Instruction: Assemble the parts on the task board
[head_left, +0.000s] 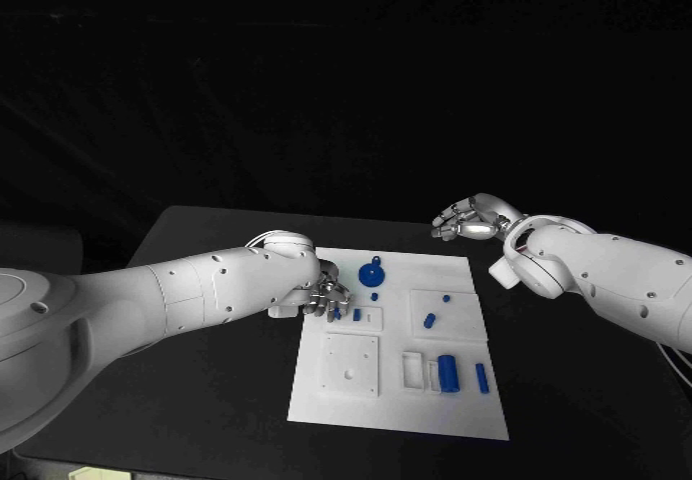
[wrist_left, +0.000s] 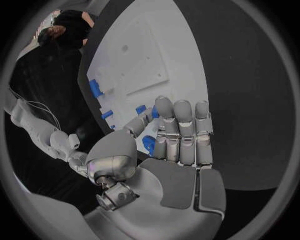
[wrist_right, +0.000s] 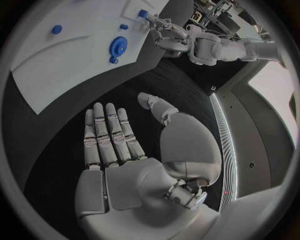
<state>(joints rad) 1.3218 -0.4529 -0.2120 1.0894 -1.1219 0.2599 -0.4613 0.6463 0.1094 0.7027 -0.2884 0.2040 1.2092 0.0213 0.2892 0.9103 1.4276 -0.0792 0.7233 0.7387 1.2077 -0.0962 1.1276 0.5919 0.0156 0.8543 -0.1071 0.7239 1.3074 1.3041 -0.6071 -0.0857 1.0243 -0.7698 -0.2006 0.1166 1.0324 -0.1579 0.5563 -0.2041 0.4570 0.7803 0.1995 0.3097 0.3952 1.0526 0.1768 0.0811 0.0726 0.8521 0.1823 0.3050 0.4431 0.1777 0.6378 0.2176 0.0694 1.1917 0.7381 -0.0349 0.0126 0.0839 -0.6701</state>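
Observation:
The white task board (head_left: 397, 400) lies in the middle of the black table. My left hand (head_left: 323, 296) hovers over its left side, and a small blue peg (head_left: 336, 313) appears pinched at the fingertips. In the left wrist view the left hand (wrist_left: 178, 145) has bent fingers, with the thumb close to the blue peg (wrist_left: 149, 145). The right wrist view shows that peg (wrist_right: 143, 13) at the left hand's tips. My right hand (head_left: 469, 218) is raised past the board's far right corner, fingers apart and empty. A blue round disc (head_left: 372, 272) lies on the board's far part.
On the board are a blue cylinder (head_left: 449, 372), a slim blue pin (head_left: 482, 378), a short blue peg (head_left: 430, 320) and a white square plate (head_left: 351, 365). Black table (head_left: 216, 250) surrounds the board on all sides.

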